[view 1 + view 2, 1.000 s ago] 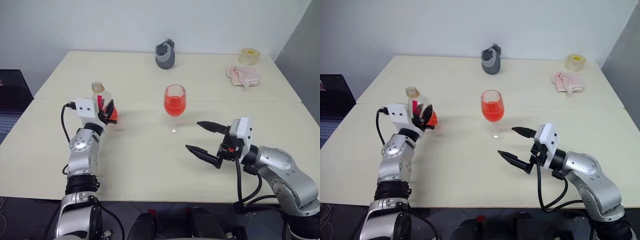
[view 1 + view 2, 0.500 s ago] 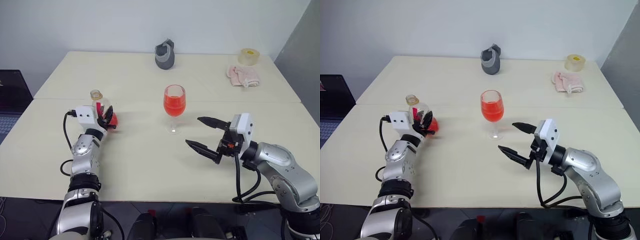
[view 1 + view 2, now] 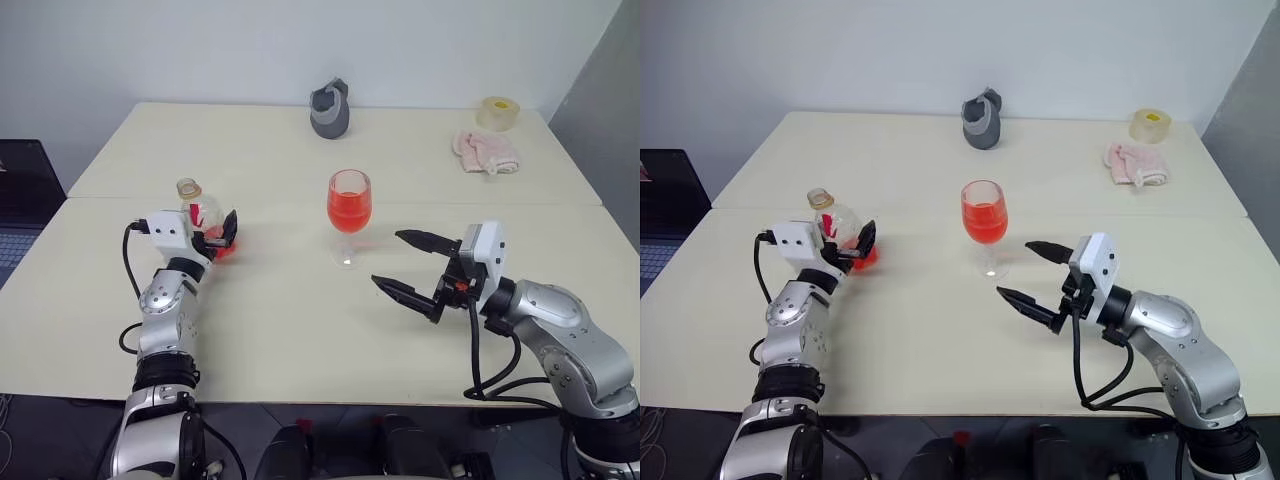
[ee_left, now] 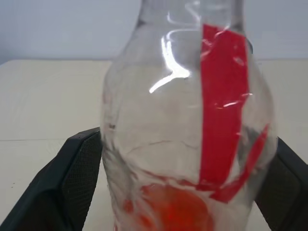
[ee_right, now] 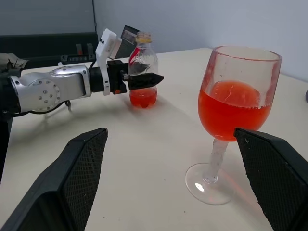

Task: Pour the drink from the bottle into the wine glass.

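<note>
The bottle (image 3: 199, 213) stands upright on the table at the left, with a little red drink (image 4: 175, 211) at its bottom. My left gripper (image 3: 214, 236) is open, one finger (image 4: 72, 185) on each side of the bottle's body. The wine glass (image 3: 349, 204) stands mid-table, its bowl about half full of the red drink (image 5: 233, 115). My right gripper (image 3: 389, 261) hovers open and empty to the right of the glass, pointing towards it. The right wrist view shows the glass (image 5: 238, 110) close by and the bottle (image 5: 143, 72) beyond it.
A grey object (image 3: 330, 110) stands at the table's far edge. A tape roll (image 3: 498, 112) and a pink cloth (image 3: 487, 150) lie at the back right. A seam (image 3: 500, 204) runs across the table behind the glass. A laptop (image 3: 20, 200) sits off the left side.
My left gripper was shut on the bottle and has opened; the bottle now stands on the table between its fingers. The right gripper has hardly moved.
</note>
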Motion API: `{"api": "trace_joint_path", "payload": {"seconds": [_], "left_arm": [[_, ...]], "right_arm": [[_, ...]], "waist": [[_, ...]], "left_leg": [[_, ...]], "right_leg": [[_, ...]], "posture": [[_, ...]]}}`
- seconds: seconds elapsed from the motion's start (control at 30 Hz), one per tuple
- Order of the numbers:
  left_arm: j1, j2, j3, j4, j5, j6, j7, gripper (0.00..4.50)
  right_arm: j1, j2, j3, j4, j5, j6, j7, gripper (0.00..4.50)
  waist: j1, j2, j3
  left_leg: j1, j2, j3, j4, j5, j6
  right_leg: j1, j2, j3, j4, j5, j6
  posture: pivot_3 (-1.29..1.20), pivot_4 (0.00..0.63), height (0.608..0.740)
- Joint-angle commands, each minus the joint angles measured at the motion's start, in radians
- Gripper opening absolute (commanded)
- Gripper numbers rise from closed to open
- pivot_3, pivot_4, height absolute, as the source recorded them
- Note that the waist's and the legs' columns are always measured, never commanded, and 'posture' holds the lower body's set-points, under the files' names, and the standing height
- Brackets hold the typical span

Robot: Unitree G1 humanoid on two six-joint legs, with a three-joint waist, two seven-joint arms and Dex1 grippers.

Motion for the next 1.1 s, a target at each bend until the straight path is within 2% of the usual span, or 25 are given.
{"api": "trace_joint_path", "payload": {"seconds": [0.03, 0.47, 0.77, 0.93, 1.1], "left_arm": [[0.043, -0.005, 0.003, -0.138, -0.023, 0.05, 0.019, 4.47], [0.217, -0.033, 0.014, -0.448, -0.057, 0.24, 0.115, 4.47], [0.415, -0.077, -0.044, -0.786, -0.122, 0.455, 0.142, 4.47], [0.521, -0.153, -0.098, -0.991, -0.155, 0.589, 0.229, 4.47], [0.517, -0.175, -0.158, -1.054, -0.089, 0.676, 0.318, 4.47]], "right_arm": [[-0.014, -0.005, -0.028, -0.011, 0.014, -0.014, 0.003, 4.5], [0.01, -0.012, -0.034, -0.012, 0.012, -0.019, 0.009, 4.5], [0.066, -0.011, -0.054, -0.029, -0.013, -0.023, -0.025, 4.5], [0.145, 0.017, -0.073, -0.023, -0.09, -0.013, -0.143, 4.5], [0.219, 0.075, -0.089, -0.051, -0.122, -0.003, -0.258, 4.5]], "waist": [[0.0, 0.0, 0.0], [0.001, 0.0, 0.0], [0.009, 0.0, 0.0], [0.012, 0.0, 0.0], [0.012, 0.0, 0.0]], "left_leg": [[0.0, 0.0, 0.0, 0.0, 0.0, 0.0], [0.0, 0.005, 0.001, 0.0, 0.0, 0.0], [0.0, 0.006, 0.002, -0.001, -0.001, 0.0], [0.0, 0.007, 0.003, -0.001, -0.001, 0.001], [0.001, 0.008, 0.004, -0.001, -0.001, 0.001]], "right_leg": [[0.0, 0.0, 0.0, 0.0, 0.0, 0.0], [0.0, 0.0, 0.0, -0.001, 0.0, 0.0], [0.002, 0.001, 0.001, -0.004, 0.0, 0.0], [0.003, 0.001, 0.001, -0.005, 0.0, 0.001], [0.003, 0.003, 0.002, -0.005, 0.001, 0.001]], "posture": [[0.0, 0.15, 0.74], [0.0, 0.15, 0.74], [0.0, 0.15, 0.74], [0.0, 0.15, 0.74], [0.0, 0.15, 0.74]]}}
